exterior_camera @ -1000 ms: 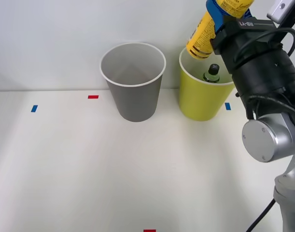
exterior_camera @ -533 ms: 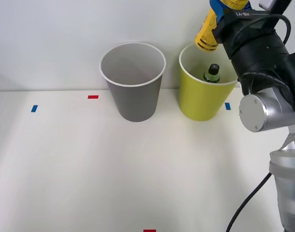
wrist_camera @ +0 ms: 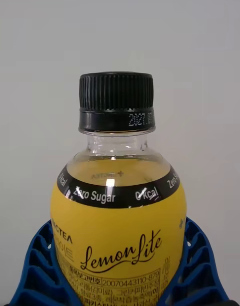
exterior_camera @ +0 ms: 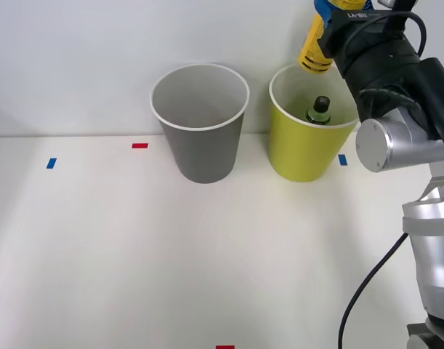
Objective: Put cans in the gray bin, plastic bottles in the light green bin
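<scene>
Yellow-labelled bottle (wrist_camera: 118, 226) clamped between blue fingers (wrist_camera: 197, 266) above the light green bin (exterior_camera: 303, 149) on the white table (exterior_camera: 134, 247).

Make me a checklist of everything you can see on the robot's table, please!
Surface: white table, with small red and blue tape marks.
Job's things: gray bin upright, nothing seen inside. Light green bin upright beside it, with a black-capped bottle inside. Yellow lemon bottle held up in the air above the light green bin's rim.
Clutter: nothing seen.
Grippers: right tool shut on the yellow lemon bottle, blue fingers on both sides of the label.
Cables: a black cable hangs beside the arm.
Surroundings: plain pale wall behind the bins.
</scene>
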You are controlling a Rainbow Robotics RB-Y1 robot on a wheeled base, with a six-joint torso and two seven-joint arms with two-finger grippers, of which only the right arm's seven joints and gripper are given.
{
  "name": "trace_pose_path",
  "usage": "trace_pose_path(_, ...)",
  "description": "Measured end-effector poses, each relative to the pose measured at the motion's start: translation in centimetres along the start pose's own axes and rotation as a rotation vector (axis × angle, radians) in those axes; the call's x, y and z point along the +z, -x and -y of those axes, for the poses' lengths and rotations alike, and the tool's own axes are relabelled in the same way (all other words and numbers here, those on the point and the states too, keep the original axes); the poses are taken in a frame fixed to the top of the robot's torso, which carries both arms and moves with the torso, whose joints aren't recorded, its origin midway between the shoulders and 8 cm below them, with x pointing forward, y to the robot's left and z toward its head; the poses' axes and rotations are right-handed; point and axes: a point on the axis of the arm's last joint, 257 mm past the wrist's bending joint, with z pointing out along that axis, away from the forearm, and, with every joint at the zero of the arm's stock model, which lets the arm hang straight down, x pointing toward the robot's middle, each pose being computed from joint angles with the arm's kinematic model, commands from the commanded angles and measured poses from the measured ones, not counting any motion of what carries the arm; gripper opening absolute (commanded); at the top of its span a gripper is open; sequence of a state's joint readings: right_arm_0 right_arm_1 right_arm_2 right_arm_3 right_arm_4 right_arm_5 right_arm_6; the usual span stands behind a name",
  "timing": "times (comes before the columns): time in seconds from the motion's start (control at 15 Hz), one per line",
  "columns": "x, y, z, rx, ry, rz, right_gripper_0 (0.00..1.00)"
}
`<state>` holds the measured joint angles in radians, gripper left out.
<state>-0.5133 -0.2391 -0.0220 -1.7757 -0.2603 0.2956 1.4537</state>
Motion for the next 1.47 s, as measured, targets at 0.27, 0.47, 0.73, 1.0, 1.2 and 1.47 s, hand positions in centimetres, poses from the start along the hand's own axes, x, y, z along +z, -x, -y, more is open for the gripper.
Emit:
trace_pose_path(0.27,1.3,-2.2,-0.1,-0.006,0.004,-0.045,0.3)
trace_pose_path(0.47,1.8,-2.9,-0.2,-0.021,0.005,-0.06,1.0)
trace_pose_path(0.73,1.9,-2.9,-0.2,-0.041,0.003,-0.056,1.0)
trace_pose_path(1.0,0.3,-1.8,-0.5,-0.054,0.014,0.004,1.0)
trace_pose_path(1.2,-4.3,-0.1,-1.1,-0.066,0.022,0.056,1.0)
trace_pose_path(1.47,-10.0,0.7,-1.6,-0.092,0.021,0.069,1.0)
